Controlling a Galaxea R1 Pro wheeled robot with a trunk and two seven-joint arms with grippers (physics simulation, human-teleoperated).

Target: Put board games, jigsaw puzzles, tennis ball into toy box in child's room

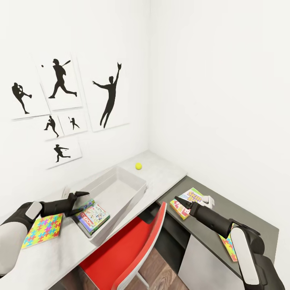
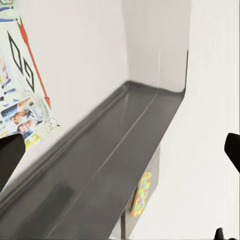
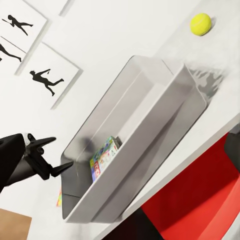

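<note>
Your two forearms fill the near corners of the head view, so start from them. Your left end effector [image 1: 78,200] hovers just over the near end of the toy box [image 1: 133,192] with its fingers spread and nothing between them. Directly below it, a white and green board game [image 1: 92,216] already lies flat inside the bin; the released fingers above it fit a drop just made, though that is a judgement. A jigsaw puzzle [image 1: 42,230] lies flat on the tabletop [image 1: 161,171] just beside your left forearm, outside the box and within easy reach.

Your right end effector [image 1: 184,204] is held up in the air, facing the toy box, clear of the yellow-green board game on the dark cabinet top. It is not positioned to lift that game, and the fingers have not closed on it. A second jigsaw puzzle [image 1: 227,242] peeks out beside your right forearm.

The tennis ball [image 1: 138,166] rests on the tabletop beyond the far end of the toy box, well apart from both end effectors. A red chair [image 1: 133,249] is tucked under the tabletop.
</note>
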